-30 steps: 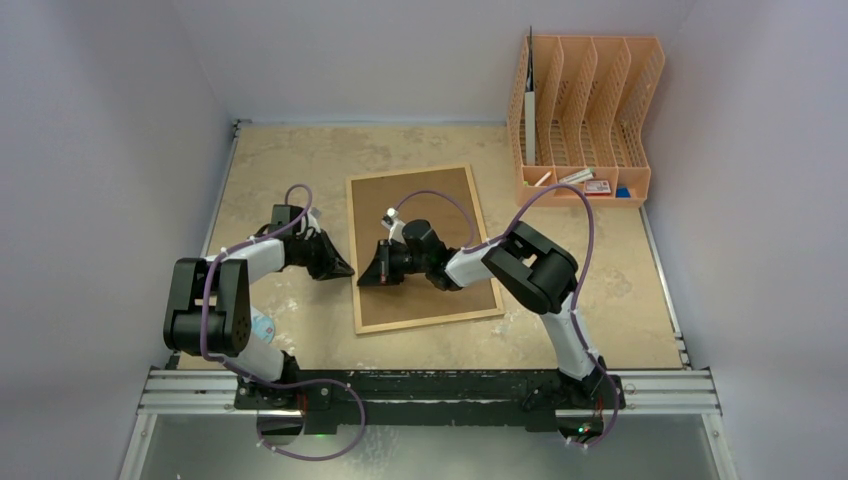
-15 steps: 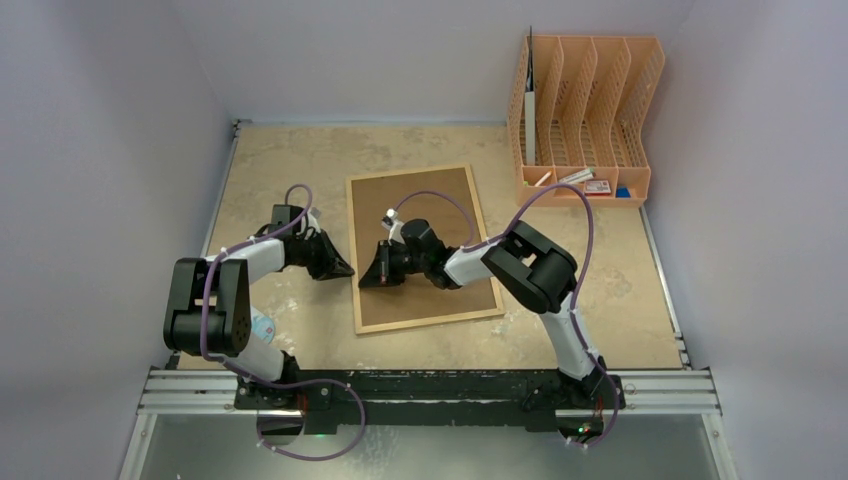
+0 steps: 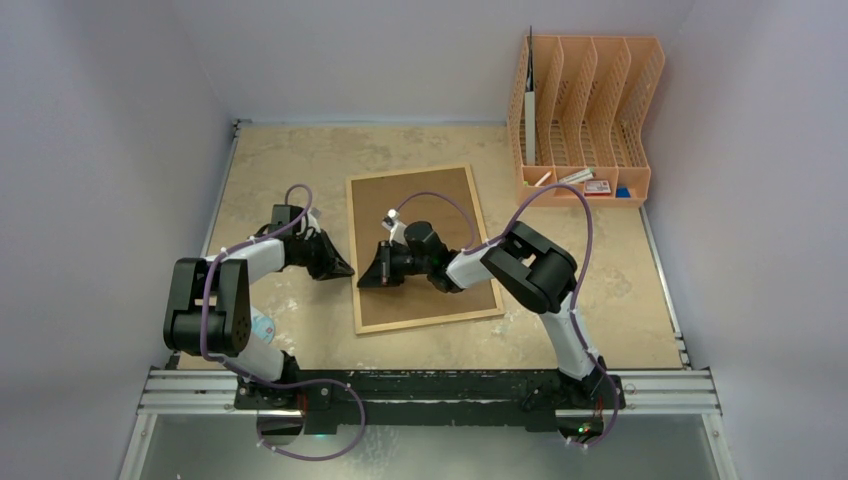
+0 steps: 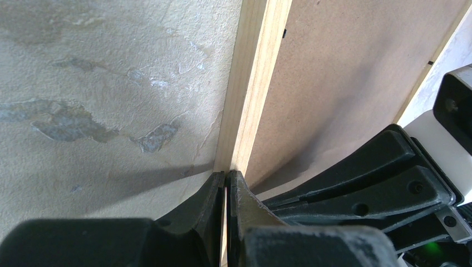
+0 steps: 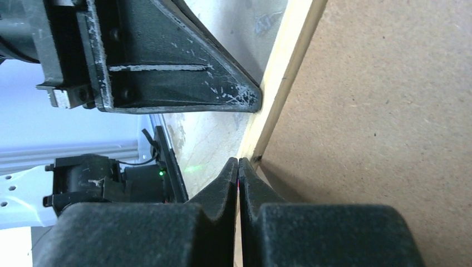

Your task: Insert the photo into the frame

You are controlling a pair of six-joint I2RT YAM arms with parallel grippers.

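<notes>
Frame [image 3: 420,300] lies back-up, long axis near-to-far; left tool [image 4: 228,181] and right tool [image 5: 238,167] clenched empty.

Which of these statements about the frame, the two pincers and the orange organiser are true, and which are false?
1. The frame lies on the table with its brown back up. True.
2. Both pincers stand wide open. False: the left pincer and the right pincer are both shut.
3. The tip of the left pincer is at the wooden border on the left side of the frame. True.
4. The orange organiser stands at the near left corner of the table. False: it stands at the far right corner.
</notes>
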